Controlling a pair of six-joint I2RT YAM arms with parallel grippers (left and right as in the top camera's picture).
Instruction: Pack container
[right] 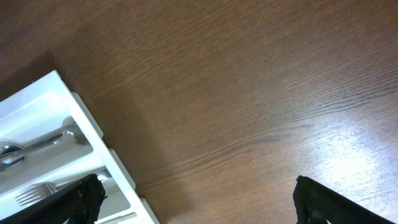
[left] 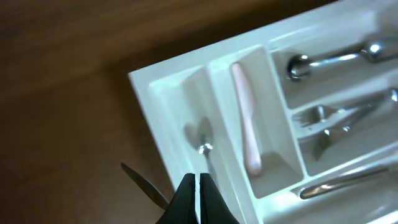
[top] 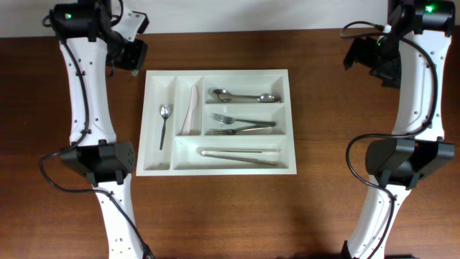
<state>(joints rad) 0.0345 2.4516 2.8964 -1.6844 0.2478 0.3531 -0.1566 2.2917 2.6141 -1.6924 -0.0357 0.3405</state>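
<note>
The container (top: 215,73) is a large white cutlery tray in the middle of the table. Its two narrow compartments hold a small spoon (top: 164,115) and a pale pink knife (top: 192,111). The long compartments hold two spoons (top: 244,96), forks (top: 241,124) and metal tongs (top: 241,155). My left gripper (top: 131,56) is shut on a thin, dark utensil, raised over the tray's far left corner (left: 161,74). My right gripper (top: 370,61) is open and empty beyond the tray's far right corner, with fingers wide apart (right: 199,199) over bare wood beside the tray (right: 74,106).
The brown wooden table (top: 338,208) surrounds the tray. Both arm bases stand at the front, left (top: 100,162) and right (top: 402,162). A white wall edge runs along the back of the table.
</note>
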